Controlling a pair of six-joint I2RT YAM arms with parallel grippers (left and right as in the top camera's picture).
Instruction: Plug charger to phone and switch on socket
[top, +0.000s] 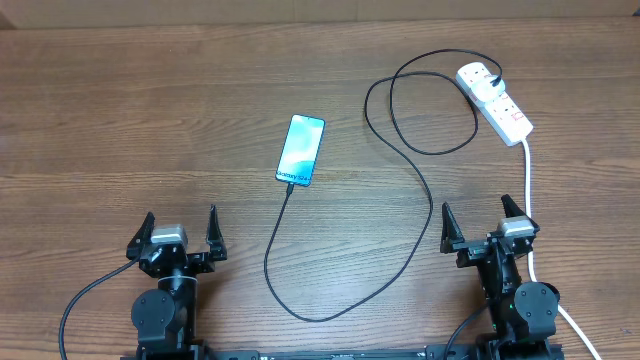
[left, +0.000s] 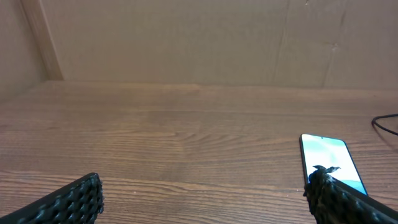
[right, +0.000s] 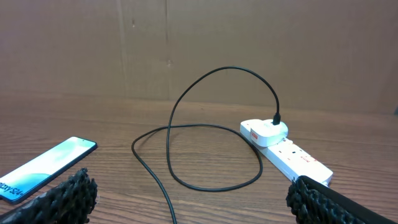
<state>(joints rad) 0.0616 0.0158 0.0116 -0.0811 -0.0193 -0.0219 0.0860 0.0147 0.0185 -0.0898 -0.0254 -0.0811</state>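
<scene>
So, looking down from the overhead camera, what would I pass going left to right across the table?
left gripper → phone → socket. The right gripper sits level with the socket across the picture, so it has no clear place in the order.

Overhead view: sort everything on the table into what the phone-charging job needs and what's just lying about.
For the job: phone; charger, the thin black cable; socket, the white power strip.
Also for the job: the socket's thick white cord, trailing over the wooden table.

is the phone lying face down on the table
No, the phone lies face up, with its light blue screen showing in the overhead view.
</scene>
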